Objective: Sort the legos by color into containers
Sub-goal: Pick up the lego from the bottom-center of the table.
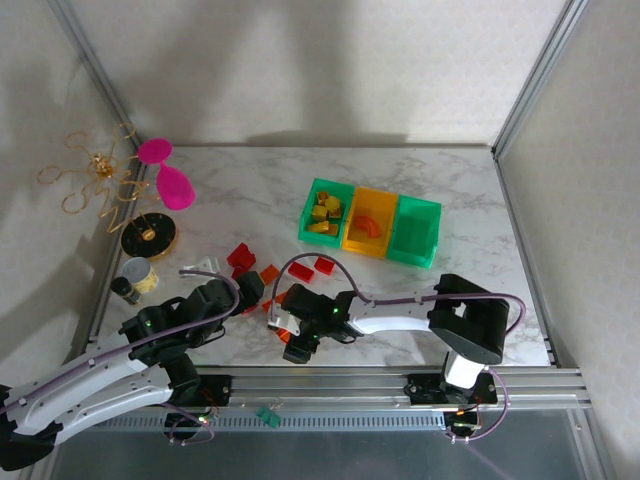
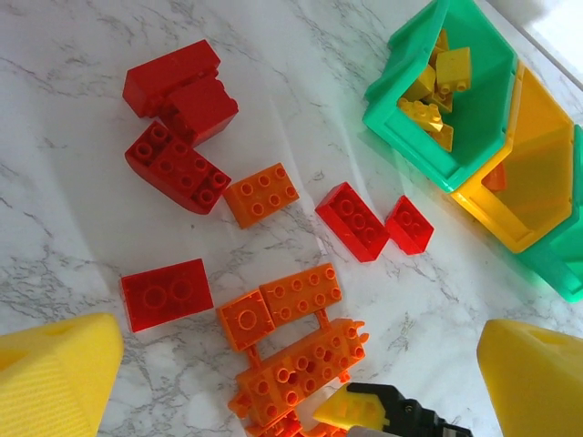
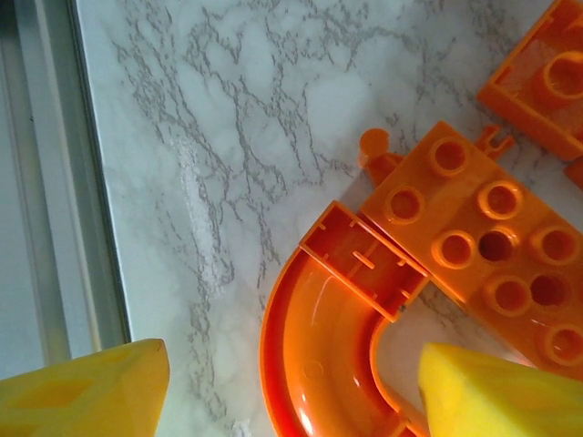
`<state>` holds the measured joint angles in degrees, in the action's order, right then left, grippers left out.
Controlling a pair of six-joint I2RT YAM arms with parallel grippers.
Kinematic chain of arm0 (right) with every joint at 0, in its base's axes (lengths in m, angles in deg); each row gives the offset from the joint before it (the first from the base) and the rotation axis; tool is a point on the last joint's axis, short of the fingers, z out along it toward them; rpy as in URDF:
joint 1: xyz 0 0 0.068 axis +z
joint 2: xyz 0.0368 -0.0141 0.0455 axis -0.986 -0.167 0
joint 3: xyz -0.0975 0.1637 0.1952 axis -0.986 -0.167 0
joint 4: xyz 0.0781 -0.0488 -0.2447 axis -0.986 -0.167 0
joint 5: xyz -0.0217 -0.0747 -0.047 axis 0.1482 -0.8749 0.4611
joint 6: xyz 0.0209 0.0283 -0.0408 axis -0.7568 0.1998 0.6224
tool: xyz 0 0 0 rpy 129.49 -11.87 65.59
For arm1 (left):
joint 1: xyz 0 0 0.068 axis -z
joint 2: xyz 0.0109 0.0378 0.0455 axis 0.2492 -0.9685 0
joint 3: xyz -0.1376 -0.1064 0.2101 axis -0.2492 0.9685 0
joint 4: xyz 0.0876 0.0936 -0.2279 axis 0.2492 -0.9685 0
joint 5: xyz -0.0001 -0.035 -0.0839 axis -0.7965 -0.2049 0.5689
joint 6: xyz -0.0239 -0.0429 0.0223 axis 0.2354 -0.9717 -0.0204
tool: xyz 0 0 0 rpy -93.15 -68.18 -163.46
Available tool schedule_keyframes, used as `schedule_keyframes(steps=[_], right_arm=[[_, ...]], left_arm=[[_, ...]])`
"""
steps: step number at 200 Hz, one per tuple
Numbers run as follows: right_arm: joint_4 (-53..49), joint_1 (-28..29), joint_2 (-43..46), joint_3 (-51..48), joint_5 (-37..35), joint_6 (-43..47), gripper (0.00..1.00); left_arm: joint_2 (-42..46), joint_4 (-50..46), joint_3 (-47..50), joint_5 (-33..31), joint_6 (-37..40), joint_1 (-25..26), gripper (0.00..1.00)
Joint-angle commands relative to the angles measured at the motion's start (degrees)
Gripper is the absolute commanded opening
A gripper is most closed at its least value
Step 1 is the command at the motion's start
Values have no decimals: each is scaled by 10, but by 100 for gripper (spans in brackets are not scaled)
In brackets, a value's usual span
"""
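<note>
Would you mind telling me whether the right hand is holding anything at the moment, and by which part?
Nothing is held yet. The right hand straddles the orange arch piece on the table, with bare marble between one pad and it.

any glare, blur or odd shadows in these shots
Top external: even light, soft shadows on the back wall; left wrist: legos crisp, left gripper's pads blurred, top-right corner blown out; right wrist: small glare on the orange arch, right gripper's pads soft.

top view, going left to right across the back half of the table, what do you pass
gold wire ornament → pink goblet → left green bin → yellow-orange bin → right green bin
</note>
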<state>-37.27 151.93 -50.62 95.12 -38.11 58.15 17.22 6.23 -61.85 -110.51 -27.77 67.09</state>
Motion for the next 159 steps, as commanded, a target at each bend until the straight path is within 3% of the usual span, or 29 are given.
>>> schedule_keyframes(steps=[1, 73, 159], right_arm=[[-5, 6, -16, 18, -11, 14, 68], [-32, 7, -65, 36, -51, 4, 53], [-28, 7, -23, -2, -75, -62, 37]], left_arm=[[10, -110, -17, -52, -116, -5, 100], [15, -107, -20, -59, -118, -5, 100], [27, -113, -22, -63, -119, -5, 100]])
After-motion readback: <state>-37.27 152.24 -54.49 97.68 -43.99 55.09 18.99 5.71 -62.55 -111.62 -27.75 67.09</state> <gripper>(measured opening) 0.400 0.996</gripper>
